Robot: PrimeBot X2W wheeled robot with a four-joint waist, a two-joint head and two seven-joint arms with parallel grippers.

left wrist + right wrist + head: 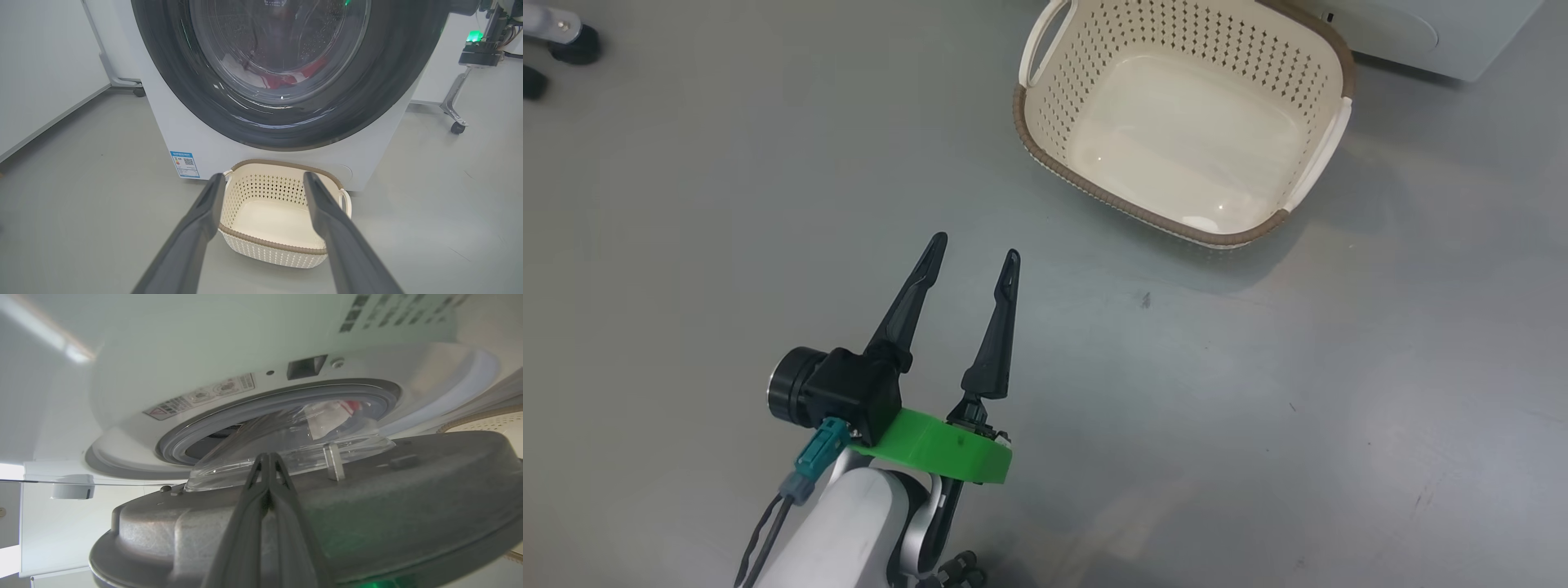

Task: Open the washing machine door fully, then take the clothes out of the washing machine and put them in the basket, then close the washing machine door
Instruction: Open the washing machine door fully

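Observation:
The washing machine [196, 134] is white, and its door [171, 73] has a wide black rim around bulging glass. Red and white clothes [286, 79] lie in the drum behind the glass. In the right wrist view the door [408, 490] stands ajar, showing its grey inner side and the grey gasket [229, 412]. My right gripper [267, 457] is shut with nothing in it, its tips against that inner side by the glass bowl. The cream basket [1045, 155] [245, 241] sits empty on the floor before the washer. My left gripper [976, 247] [263, 176] hangs open, short of the basket.
Wheeled stand legs with casters [457, 127] [139, 92] flank the washer, and another caster [574, 42] sits at the head view's top left. A white wall [36, 69] runs along the left. A corner of the washer [1421, 33] lies beyond the basket. Grey floor surrounds my left arm.

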